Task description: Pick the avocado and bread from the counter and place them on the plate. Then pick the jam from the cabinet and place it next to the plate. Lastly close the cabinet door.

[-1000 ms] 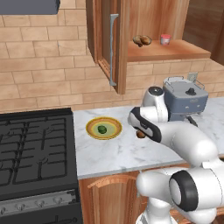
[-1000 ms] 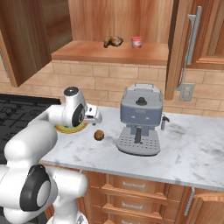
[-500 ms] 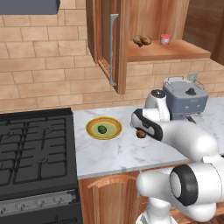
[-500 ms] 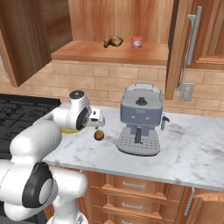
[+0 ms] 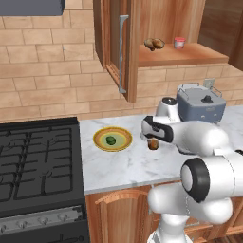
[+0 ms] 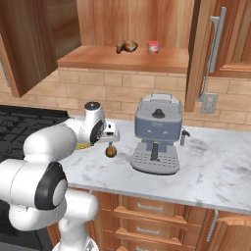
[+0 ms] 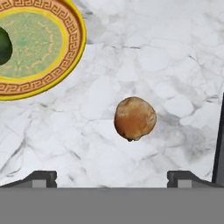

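The small round smooth brown bread roll lies on the white marble tabletop, just beside the round plate with the yellow-orange rim and pale green centre, where the small dark green avocado already sits. The claw hovers over the roll, tips spread wide and empty. The roll looks light and somewhat yielding (and apt to roll), so a grip across its widest middle seems best. In the hand view the avocado is cut off at the edge, and the fingers show only their tips.
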Available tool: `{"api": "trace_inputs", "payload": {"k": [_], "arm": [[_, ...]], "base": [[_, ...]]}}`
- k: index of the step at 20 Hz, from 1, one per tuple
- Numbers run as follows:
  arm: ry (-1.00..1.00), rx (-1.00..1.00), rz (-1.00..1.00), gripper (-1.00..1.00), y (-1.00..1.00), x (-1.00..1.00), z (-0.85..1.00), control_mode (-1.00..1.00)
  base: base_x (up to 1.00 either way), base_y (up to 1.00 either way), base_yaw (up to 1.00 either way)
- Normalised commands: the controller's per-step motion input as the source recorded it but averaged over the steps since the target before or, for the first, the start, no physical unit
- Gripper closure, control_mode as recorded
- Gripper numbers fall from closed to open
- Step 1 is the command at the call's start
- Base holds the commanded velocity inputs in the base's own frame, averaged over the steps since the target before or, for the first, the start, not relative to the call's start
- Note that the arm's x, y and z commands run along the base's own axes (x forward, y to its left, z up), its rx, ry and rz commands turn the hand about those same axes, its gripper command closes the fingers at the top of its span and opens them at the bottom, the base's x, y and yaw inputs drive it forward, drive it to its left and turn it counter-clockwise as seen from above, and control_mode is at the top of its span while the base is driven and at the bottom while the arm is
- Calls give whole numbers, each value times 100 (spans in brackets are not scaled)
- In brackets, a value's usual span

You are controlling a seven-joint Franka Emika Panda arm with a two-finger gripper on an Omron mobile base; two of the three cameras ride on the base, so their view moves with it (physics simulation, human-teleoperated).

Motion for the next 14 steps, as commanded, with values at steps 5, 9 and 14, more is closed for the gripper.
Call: {"api": "trace_inputs", "payload": {"k": [5,9,14], "arm": [[3,0,3,-100,-9,20,-13,-100],[1,0,0,-100,-4,4,-16,-100],[3,0,0,-100,0,7,-20,-100]], "base": [[0,0,0],[0,0,0],[0,0,0]]}}
